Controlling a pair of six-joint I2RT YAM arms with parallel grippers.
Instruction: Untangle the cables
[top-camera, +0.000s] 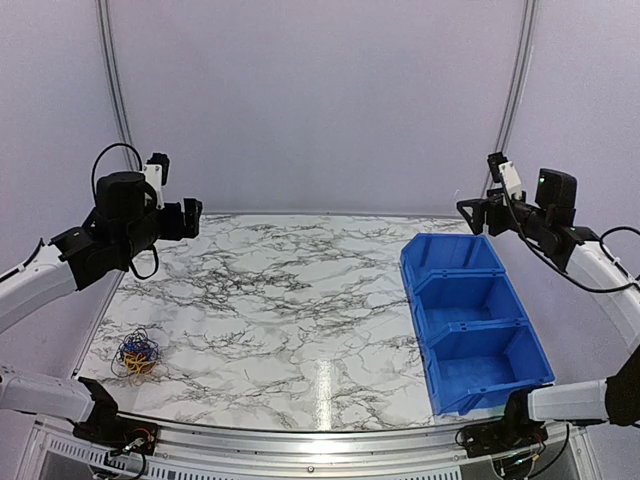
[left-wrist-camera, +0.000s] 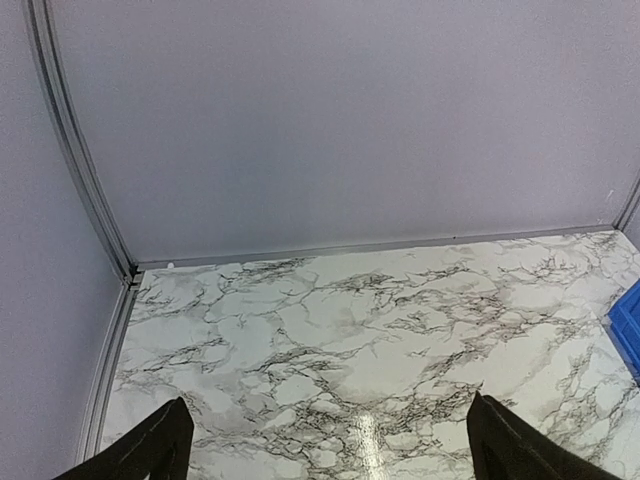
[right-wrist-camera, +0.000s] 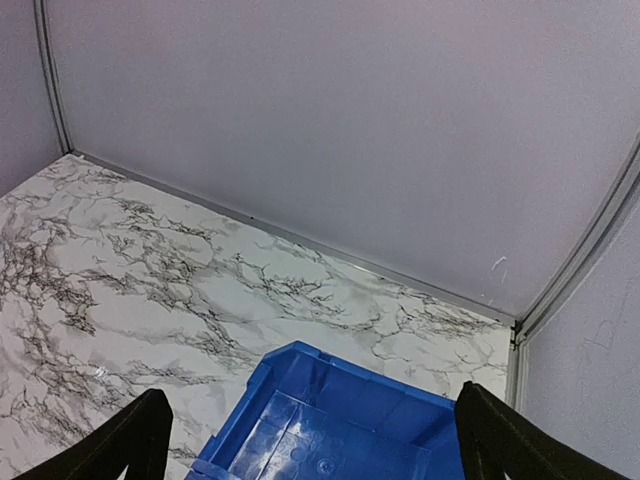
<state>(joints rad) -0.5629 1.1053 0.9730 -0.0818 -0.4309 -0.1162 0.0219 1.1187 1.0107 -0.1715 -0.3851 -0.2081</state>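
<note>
The cables (top-camera: 137, 353) lie as a small tangled bundle of yellow, red, blue-purple and dark wires on the marble table (top-camera: 290, 310) at the near left. My left gripper (top-camera: 190, 218) is raised high over the far left of the table, far from the bundle, open and empty. In the left wrist view its fingertips (left-wrist-camera: 160, 445) stand wide apart over bare marble. My right gripper (top-camera: 472, 213) is raised at the far right, open and empty, above the far end of the blue bins. The cables are out of both wrist views.
Three blue bins (top-camera: 470, 318) stand in a row along the right side of the table, all empty; the farthest one shows in the right wrist view (right-wrist-camera: 330, 420). Grey walls with metal rails close the back and sides.
</note>
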